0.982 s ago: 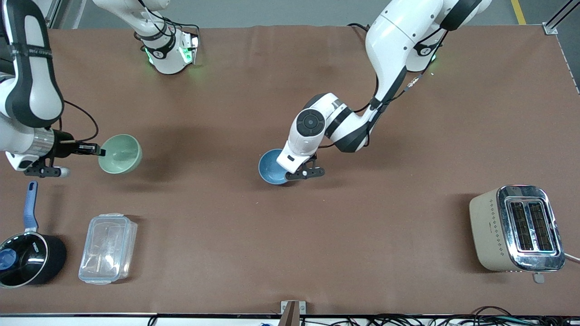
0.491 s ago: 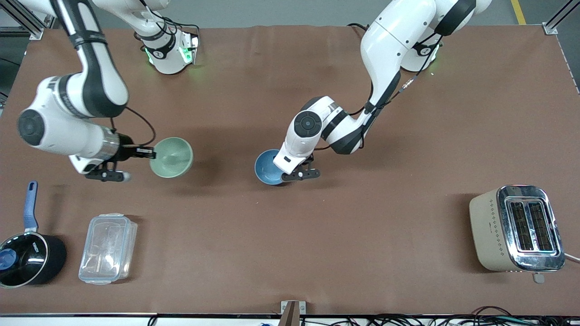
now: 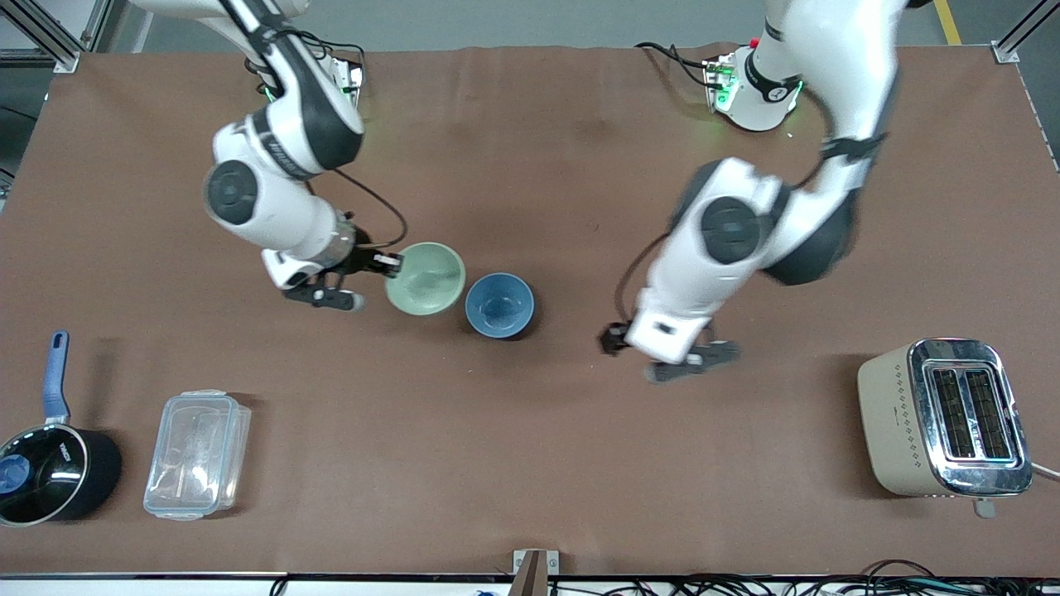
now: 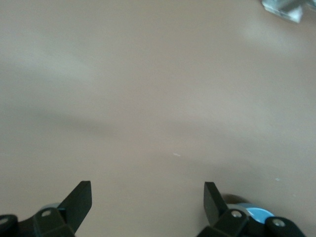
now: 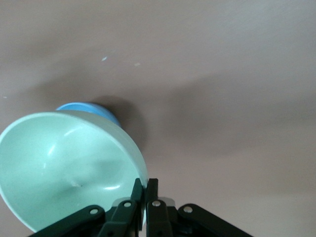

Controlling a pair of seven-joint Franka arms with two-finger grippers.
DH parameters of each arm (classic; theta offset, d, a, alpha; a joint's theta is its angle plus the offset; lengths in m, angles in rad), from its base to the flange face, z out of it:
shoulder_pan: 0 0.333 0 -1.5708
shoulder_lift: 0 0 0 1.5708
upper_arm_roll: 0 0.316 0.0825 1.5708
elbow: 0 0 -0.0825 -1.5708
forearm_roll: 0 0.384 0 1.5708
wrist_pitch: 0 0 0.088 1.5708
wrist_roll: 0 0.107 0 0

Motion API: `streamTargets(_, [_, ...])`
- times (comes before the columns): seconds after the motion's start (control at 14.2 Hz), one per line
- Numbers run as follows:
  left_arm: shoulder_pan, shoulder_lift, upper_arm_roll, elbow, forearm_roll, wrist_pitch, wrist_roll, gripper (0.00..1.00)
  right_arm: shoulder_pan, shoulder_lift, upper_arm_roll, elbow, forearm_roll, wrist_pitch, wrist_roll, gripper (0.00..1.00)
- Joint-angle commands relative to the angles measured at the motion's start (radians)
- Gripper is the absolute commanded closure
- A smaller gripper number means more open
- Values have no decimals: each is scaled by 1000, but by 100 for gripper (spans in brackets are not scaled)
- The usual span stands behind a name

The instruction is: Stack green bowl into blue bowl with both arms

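My right gripper (image 3: 389, 263) is shut on the rim of the pale green bowl (image 3: 426, 278) and holds it tilted above the table, right beside the blue bowl (image 3: 499, 305), on the side toward the right arm's end. In the right wrist view the fingers (image 5: 145, 185) pinch the green bowl's (image 5: 64, 168) rim, and the blue bowl (image 5: 94, 109) shows partly past it. The blue bowl stands upright on the table, empty. My left gripper (image 3: 614, 339) is open and empty over bare table, toward the left arm's end from the blue bowl. In the left wrist view it (image 4: 148, 190) shows mostly brown table, with a bit of the blue bowl by the fingers and something chrome in the top right corner.
A beige and chrome toaster (image 3: 944, 418) stands at the left arm's end, near the front camera. A clear plastic container (image 3: 197, 454) and a black saucepan with blue handle (image 3: 50, 472) sit at the right arm's end.
My right gripper carried the green bowl from the right arm's end over to the blue bowl. My left gripper let go of the blue bowl and pulled away toward the left arm's end.
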Motion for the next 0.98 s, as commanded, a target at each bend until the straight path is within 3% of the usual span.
streamTargets(0.0, [121,-103,-9,-43,17,-82,155,0,12,109,24,8,8,130,73,96])
streamTargets(0.35, [249,-227,-6,-43,17,-217,385,0,42,230,50,8,3,292,120,95])
streamTargets(0.7, [297,-335,-8,-49,17,-306,448,0,62,257,48,4,-6,306,118,92])
streamTargets(0.84, [298,-375,-8,-49,15,-359,452,0,63,257,48,2,-6,303,117,84])
streamTargets(0.91, [307,-387,-8,-49,15,-363,463,0,63,257,50,4,-6,297,117,76])
